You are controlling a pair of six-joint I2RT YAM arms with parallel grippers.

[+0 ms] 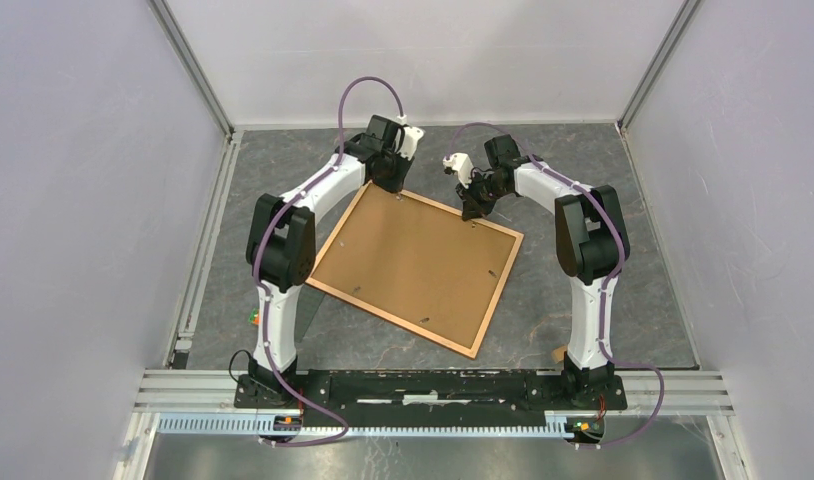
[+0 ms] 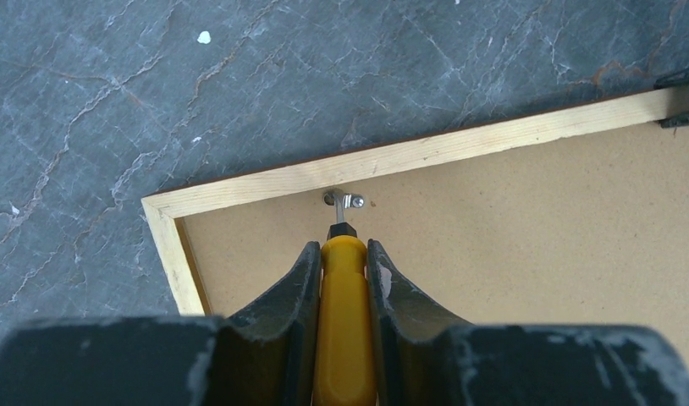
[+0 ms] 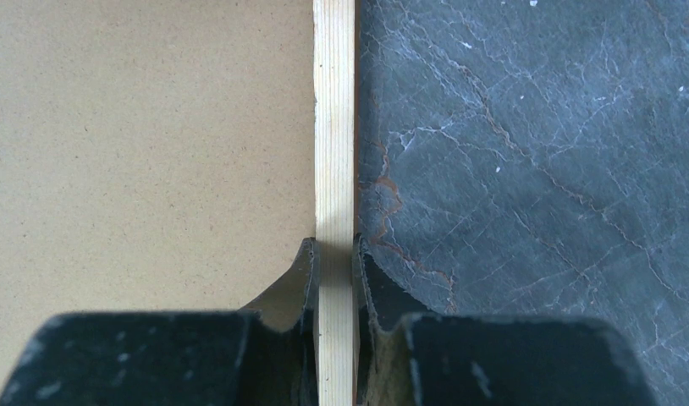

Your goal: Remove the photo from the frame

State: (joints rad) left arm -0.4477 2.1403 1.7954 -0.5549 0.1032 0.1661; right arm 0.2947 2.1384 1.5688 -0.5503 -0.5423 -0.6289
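Frame: the frame [image 1: 499, 296] lies face down and skewed at mid-tabletop [image 1: 533, 320], with the backing board [image 1: 413, 265] facing up.
Photo: hidden under the board. Probably thin and easily creased, so lift it by an edge.
Left: the left gripper [image 2: 343, 249] is clamped on a yellow screwdriver [image 2: 344, 338], whose tip is at a clip [image 2: 345, 200] near the frame's far corner.
Right: the right gripper [image 3: 334, 249] pinches the stiff wooden border.

Grainy bare-wood frame [image 3: 334, 127], matt speckled fibreboard back [image 2: 510, 220], shiny metal clip [image 2: 345, 200], glossy yellow plastic handle [image 2: 345, 321], grey veined stone-look tabletop [image 3: 536, 169]
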